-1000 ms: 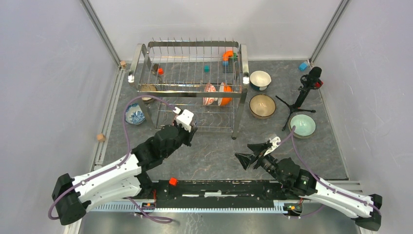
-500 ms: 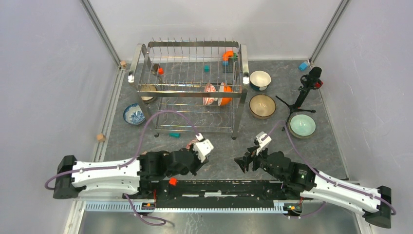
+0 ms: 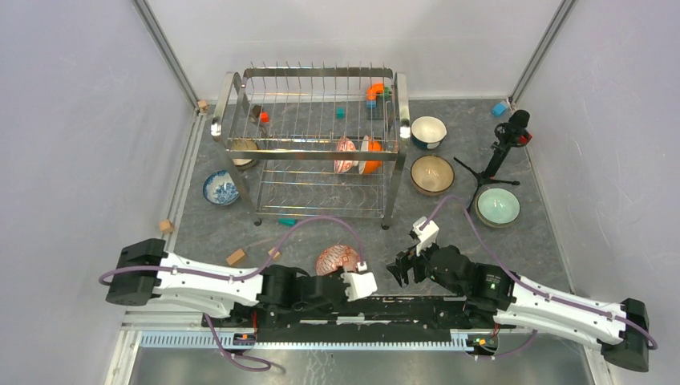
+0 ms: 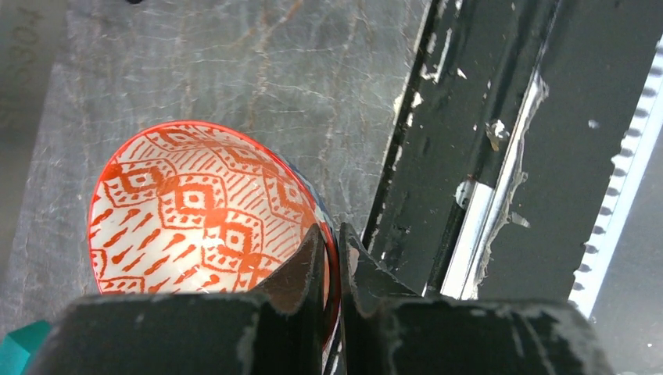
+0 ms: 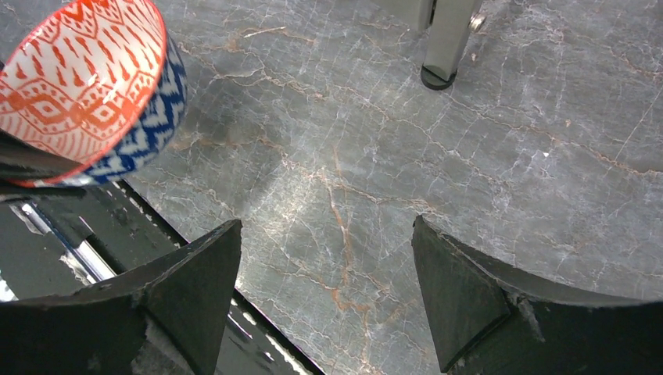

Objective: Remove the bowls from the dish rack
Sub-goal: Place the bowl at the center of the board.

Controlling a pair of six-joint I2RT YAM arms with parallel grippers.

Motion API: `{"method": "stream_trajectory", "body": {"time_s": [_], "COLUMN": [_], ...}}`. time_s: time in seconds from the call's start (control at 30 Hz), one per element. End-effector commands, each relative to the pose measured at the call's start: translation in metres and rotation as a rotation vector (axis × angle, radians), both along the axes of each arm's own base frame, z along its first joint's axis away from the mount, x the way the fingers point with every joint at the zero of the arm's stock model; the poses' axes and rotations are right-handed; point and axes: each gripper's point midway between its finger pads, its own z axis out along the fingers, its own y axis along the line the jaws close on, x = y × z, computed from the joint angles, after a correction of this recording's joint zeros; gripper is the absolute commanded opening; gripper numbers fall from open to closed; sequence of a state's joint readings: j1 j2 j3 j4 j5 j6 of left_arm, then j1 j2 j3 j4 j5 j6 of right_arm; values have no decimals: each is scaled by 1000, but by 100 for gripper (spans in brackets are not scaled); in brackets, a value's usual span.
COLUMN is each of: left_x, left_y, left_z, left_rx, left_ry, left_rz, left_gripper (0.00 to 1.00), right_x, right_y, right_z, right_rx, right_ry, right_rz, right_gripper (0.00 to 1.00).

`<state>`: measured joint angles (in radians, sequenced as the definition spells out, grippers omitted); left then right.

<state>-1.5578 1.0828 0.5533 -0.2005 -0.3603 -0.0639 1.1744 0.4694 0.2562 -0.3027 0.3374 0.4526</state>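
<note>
Table (image 3: 361, 233): grey, marble-veined, walled by pale panels. Dish rack (image 3: 309, 154): two-tier chrome wire, at the far middle of the table. On its lower tier two bowls stand on edge side by side, a pink-patterned bowl (image 3: 346, 155) and an orange bowl (image 3: 370, 156); a tan bowl (image 3: 244, 146) sits at the rack's left end. Off the rack, upright on the table: blue-patterned bowl (image 3: 220, 188) just left of the rack legs; teal-and-white bowl (image 3: 428, 131) and brown bowl (image 3: 432, 174) just right of the rack; pale green bowl (image 3: 497, 206) farther right, beside a small black tripod (image 3: 495, 160). Red-patterned bowl (image 4: 195, 211): orange-red diamond pattern inside, blue-and-white outside, tilted, well clear of the rack near the table's near edge, next to the black base rail (image 3: 385, 309); whether it touches the table cannot be told. Left end effector (image 4: 332, 238): fingers pressed close on that bowl's rim, one inside and one outside the wall, pinching it. Right end effector (image 5: 327, 226): fingers spread wide, nothing between them, over bare table just right of the held bowl, with one rack leg (image 5: 446, 39) beyond it. Loose items: teal block (image 3: 286, 221) under the rack's front edge, wooden block (image 3: 236, 257) near the left arm.
</note>
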Motion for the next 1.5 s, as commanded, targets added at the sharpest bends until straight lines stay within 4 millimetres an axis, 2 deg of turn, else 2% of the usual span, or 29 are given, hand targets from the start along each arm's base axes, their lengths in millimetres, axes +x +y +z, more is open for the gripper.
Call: {"method": "stream_trajectory", "body": {"time_s": [0.0,0.3,0.53,0.6,0.73,0.93,1.03,1.23,1.27,1.33,1.4,1.47], "left_x": [-6,-10,-10,-10,-13,-17,-18,-19,-18,-13,-5,3], "left_y": [-20,-28,-30,-30,-31,-28,-29,-30,-29,-26,-22,-15], "left_z": [3,-19,-25,-27,-29,-37,-32,-1,6,21,37,53], "left_rx": [1,63,65,67,61,71,50,-78,-105,-168,-246,-314], "left_ry": [-105,-147,-152,-152,-130,-112,-117,-60,-52,-39,-26,-5], "left_rz": [-110,-128,-110,-97,-79,-62,-39,30,52,108,187,284], "left_gripper": [2,2,2,5,19,33,51,77,83,86,99,100], "right_x": [0,-1,-3,-3,-2,-2,-2,1,1,2,4,3], "right_y": [11,16,20,21,21,20,18,15,15,14,13,14], "right_z": [20,19,16,17,16,15,16,24,24,25,26,25], "right_rx": [61,65,73,77,73,73,73,78,77,76,82,88], "right_ry": [1,9,15,14,14,14,12,-6,-9,-15,-19,-19], "right_rz": [9,21,38,40,40,37,33,15,13,9,1,2], "right_gripper": [85,85,85,85,85,85,85,85,85,85,86,86]}}
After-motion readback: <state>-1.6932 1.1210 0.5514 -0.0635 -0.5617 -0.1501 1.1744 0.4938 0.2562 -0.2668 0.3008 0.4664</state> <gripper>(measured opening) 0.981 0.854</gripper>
